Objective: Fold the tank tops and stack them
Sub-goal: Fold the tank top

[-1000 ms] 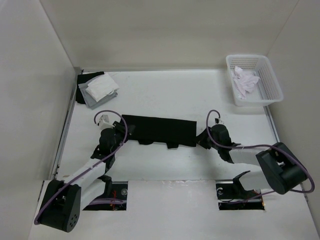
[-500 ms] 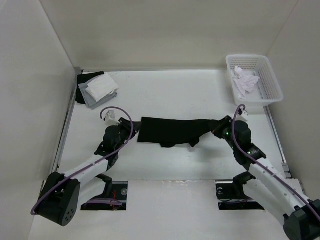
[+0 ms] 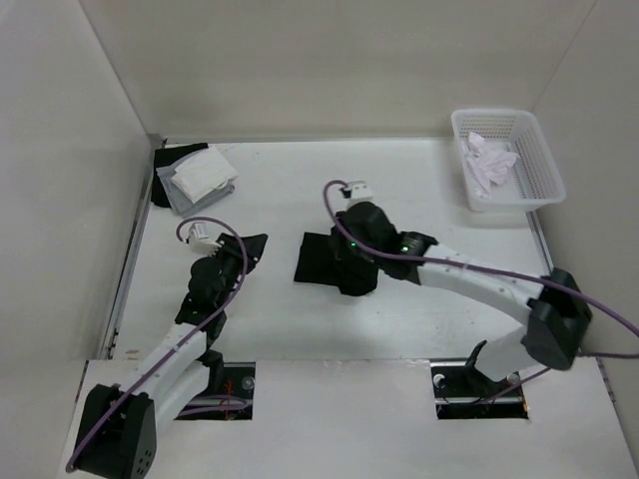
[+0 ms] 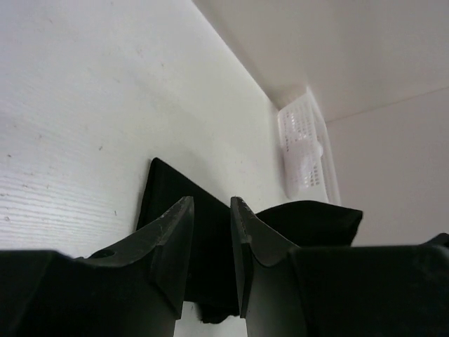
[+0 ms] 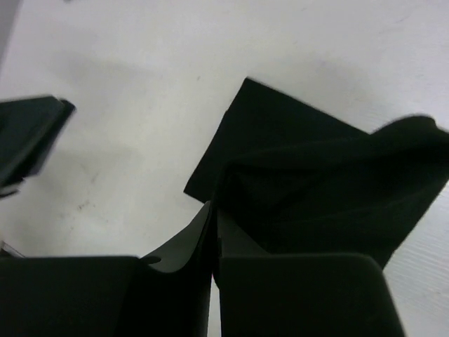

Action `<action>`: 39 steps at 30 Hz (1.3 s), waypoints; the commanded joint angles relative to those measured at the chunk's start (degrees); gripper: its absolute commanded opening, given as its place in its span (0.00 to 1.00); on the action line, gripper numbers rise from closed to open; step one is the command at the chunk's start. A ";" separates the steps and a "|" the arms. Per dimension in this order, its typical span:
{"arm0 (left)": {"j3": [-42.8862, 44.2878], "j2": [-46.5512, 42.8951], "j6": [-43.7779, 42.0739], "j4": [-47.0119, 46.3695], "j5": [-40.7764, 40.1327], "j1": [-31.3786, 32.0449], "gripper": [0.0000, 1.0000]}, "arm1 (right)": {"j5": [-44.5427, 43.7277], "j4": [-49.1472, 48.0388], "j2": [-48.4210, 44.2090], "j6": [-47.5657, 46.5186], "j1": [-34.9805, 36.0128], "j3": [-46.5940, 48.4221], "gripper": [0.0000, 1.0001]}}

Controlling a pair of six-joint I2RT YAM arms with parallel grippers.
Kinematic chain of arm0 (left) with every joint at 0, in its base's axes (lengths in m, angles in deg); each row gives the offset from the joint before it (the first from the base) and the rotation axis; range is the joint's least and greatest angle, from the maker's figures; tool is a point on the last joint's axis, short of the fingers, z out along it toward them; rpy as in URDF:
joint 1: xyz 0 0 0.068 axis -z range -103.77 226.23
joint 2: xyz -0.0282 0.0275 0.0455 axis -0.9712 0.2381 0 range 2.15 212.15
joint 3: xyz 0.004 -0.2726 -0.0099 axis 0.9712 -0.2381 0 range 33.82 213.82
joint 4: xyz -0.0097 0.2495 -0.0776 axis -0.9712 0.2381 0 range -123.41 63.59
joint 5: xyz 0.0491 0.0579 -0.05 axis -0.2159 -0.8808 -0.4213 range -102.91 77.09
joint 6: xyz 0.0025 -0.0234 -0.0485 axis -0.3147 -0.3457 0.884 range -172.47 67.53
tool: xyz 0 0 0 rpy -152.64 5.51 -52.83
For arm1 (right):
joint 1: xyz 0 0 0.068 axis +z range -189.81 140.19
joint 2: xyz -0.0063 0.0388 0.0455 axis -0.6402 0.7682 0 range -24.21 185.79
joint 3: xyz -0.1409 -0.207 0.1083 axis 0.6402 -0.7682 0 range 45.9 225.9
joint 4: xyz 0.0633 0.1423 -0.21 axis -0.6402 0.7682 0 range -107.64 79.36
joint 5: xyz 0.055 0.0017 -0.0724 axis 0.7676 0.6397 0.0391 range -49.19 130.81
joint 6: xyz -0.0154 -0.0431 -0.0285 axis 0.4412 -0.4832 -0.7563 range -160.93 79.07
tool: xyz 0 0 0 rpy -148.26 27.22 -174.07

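The black tank top (image 3: 316,261) lies mid-table, folded over into a short block. It also shows in the left wrist view (image 4: 156,193) and the right wrist view (image 5: 316,175). My right gripper (image 3: 347,271) is above its near right part, jaws shut (image 5: 214,210) with black cloth draped against them. My left gripper (image 3: 255,244) sits just left of the cloth, apart from it, jaws slightly open and empty (image 4: 212,203). A stack of folded white and grey tank tops (image 3: 197,178) lies at the back left corner on something black.
A white mesh basket (image 3: 539,175) holding crumpled white cloth (image 3: 489,160) stands at the back right. White walls close in the table on the left, back and right. My left gripper shows at the left edge of the right wrist view (image 5: 28,137).
My right gripper has carried the right end of the black tank top leftward over the rest, halving its length. My left gripper has risen a little.
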 commanded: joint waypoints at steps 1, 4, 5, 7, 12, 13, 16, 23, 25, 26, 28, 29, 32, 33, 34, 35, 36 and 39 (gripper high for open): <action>-0.83 -3.69 1.06 1.63 3.03 -3.84 0.27 | -1.37 4.12 11.23 -2.60 3.63 10.08 0.09; -0.71 -4.83 1.71 2.55 4.88 -6.58 0.29 | -1.76 5.97 19.78 -0.53 6.02 17.68 0.30; -0.60 -4.97 1.87 2.75 5.53 -7.31 0.30 | -1.96 6.19 20.79 0.31 6.65 18.89 0.38; -0.57 -5.02 2.04 2.80 6.77 -8.46 0.30 | -0.79 3.86 20.65 1.11 7.86 19.47 0.49; 0.09 -2.58 2.16 1.74 6.40 -6.98 0.30 | 0.47 -3.88 12.28 2.45 8.06 10.93 0.51; 0.38 -1.53 2.16 1.08 6.28 -6.11 0.30 | 0.56 -5.85 10.27 2.88 7.33 8.03 0.47; 1.72 3.29 1.79 -2.58 5.24 -1.35 0.29 | 2.09 -11.54 5.55 5.18 3.58 -0.65 0.21; 3.44 12.38 -2.36 -5.69 0.72 9.81 0.26 | 4.27 -28.94 -7.51 9.38 -0.41 -23.99 0.04; 4.38 14.98 -3.39 -6.86 -0.24 12.57 0.26 | 5.70 -31.90 -9.93 10.77 -2.19 -28.38 0.04; 5.28 16.71 -3.74 -7.69 -0.68 13.93 0.26 | 6.98 -32.64 -10.22 11.19 -3.33 -29.22 0.04; 7.60 21.43 -4.53 -9.90 -1.55 16.50 0.26 | 10.32 -34.32 -8.76 11.40 -5.46 -29.04 0.04; 8.65 24.10 -4.74 -11.08 -2.09 17.37 0.26 | 11.85 -35.33 -6.98 11.45 -6.25 -28.11 0.04; 10.11 31.77 -3.85 -13.68 -3.52 18.27 0.24 | 15.68 -39.40 0.91 11.85 -6.97 -23.51 0.04; 10.15 33.76 -3.32 -14.17 -4.01 18.22 0.23 | 16.55 -40.76 4.02 12.33 -6.97 -21.71 0.04; 9.93 35.85 -2.58 -14.74 -4.39 18.04 0.22 | 17.30 -41.94 7.17 12.94 -6.93 -19.82 0.04; 9.35 37.69 -1.61 -15.39 -4.39 17.82 0.22 | 17.86 -42.94 10.37 13.69 -6.88 -17.85 0.03; 8.57 39.08 -0.56 -16.14 -4.22 17.61 0.21 | 18.26 -43.68 13.38 14.61 -6.84 -15.93 0.03; 5.37 40.58 1.58 -17.89 -4.04 17.13 0.21 | 18.52 -45.39 20.20 17.10 -6.84 -11.34 0.03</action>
